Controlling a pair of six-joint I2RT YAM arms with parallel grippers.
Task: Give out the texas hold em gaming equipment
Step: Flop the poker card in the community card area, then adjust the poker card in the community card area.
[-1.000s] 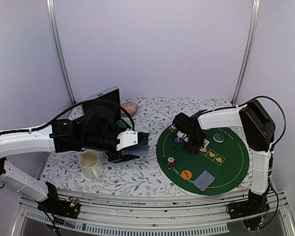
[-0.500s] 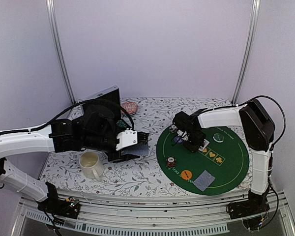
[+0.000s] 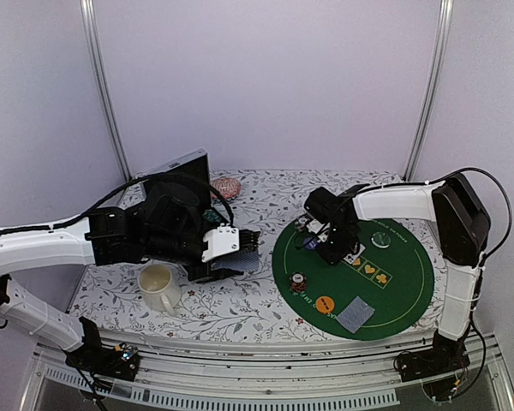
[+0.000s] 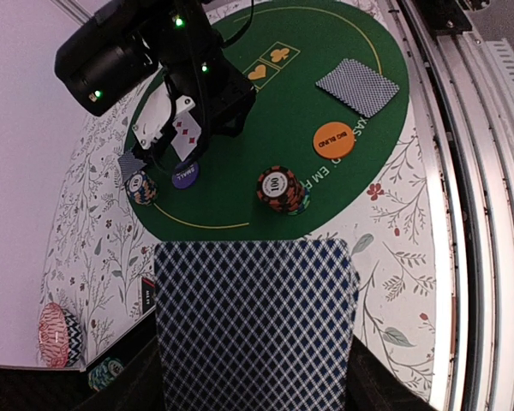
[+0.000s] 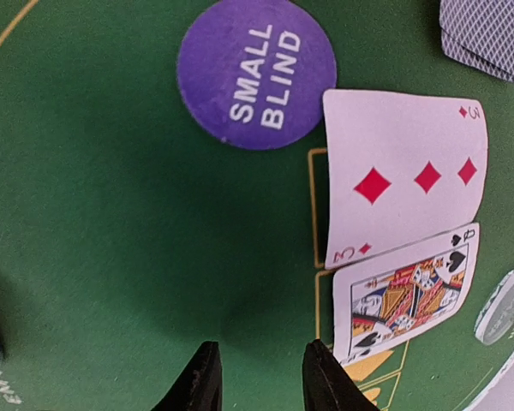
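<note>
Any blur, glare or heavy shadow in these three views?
Top view: even light, sharp, no glare. Left wrist view: held cards crisp. Right wrist view: dark shadow on the green mat by the right gripper; lettering on the purple disc sharp.

Round green felt mat (image 3: pixel 394 287): yellow line, yellow suit marks. White tablecloth (image 3: pixel 240 310): grey-green leaf print, red dots. Rectangular playing card (image 4: pixel 253 330) in my left pincer (image 3: pixel 242 255): blue-white diamond lattice. Flat purple disc (image 5: pixel 257 73), white lettering. Flat orange disc (image 4: pixel 335 141), dark lettering. Small chip stack (image 4: pixel 279 188): red-black-white stripes. My right pincer (image 5: pixel 257 381): black-fingered.
</note>
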